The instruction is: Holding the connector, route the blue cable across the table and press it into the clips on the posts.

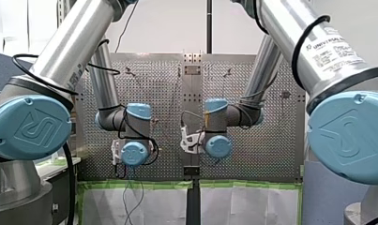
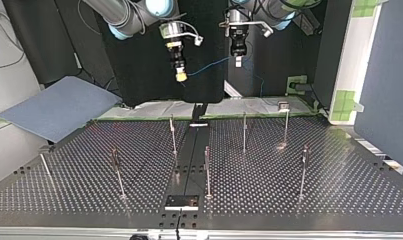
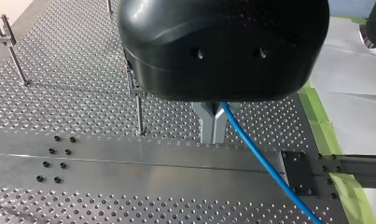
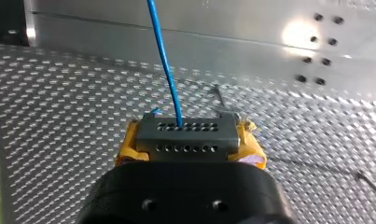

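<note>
Connector (image 4: 185, 137) sits crosswise in right gripper (image 2: 180, 76), pinched between yellow pads (image 4: 126, 148). Cable (image 4: 164, 60) leaves its face straight ahead, away from the fingers. In the top view it spans roughly level to left gripper (image 3: 213, 122), whose metal fingers look pressed together on it. Both grippers hang high over the table's (image 2: 314, 200) far edge. Posts (image 2: 244, 132) stand below and nearer that camera, all bare of cable. Judgement: the span's long axis lies across the table, so the next move is down and toward the posts, right arm leading.
</note>
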Available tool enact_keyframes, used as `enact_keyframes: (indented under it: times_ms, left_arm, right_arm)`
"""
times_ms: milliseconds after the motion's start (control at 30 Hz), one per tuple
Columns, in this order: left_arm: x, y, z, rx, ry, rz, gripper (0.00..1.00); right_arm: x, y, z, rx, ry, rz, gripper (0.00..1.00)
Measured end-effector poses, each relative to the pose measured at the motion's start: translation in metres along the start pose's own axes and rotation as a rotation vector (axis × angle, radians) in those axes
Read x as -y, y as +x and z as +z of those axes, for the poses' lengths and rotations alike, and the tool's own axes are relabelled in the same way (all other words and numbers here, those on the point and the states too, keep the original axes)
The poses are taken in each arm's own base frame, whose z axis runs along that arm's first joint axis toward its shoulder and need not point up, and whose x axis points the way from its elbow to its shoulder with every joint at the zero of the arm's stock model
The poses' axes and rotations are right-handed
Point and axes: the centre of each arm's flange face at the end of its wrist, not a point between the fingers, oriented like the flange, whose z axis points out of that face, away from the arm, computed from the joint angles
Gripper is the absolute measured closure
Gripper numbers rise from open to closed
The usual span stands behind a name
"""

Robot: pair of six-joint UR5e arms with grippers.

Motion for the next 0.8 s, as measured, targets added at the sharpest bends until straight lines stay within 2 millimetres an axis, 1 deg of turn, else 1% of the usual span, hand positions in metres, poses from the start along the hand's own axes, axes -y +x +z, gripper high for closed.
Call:
enact_keyframes:
  times_ms: [200,267,367,667,733,800]
  left_arm:
    - [0.000,0.000,0.000,0.000,0.000,0.000,1.00]
    - [0.000,0.000,0.000,0.000,0.000,0.000,1.00]
    - [0.000,0.000,0.000,0.000,0.000,0.000,1.00]
    - [0.000,0.000,0.000,0.000,0.000,0.000,1.00]
    - [-0.002,0.000,-0.001,0.002,0.003,0.000,1.00]
    - [-0.003,-0.002,-0.004,0.008,0.014,-0.006,1.00]
  right_arm:
    - [0.005,-0.033,-0.013,0.104,0.013,-0.046,1.00]
    - [0.005,-0.040,-0.016,0.136,0.017,-0.056,1.00]
    - [0.004,-0.046,-0.021,0.174,0.022,-0.069,1.00]
    - [0.004,-0.050,-0.025,0.208,0.026,-0.079,1.00]
    - [0.003,-0.047,-0.022,0.205,0.023,-0.077,1.00]
    - [0.004,-0.037,-0.016,0.189,0.020,-0.063,1.00]
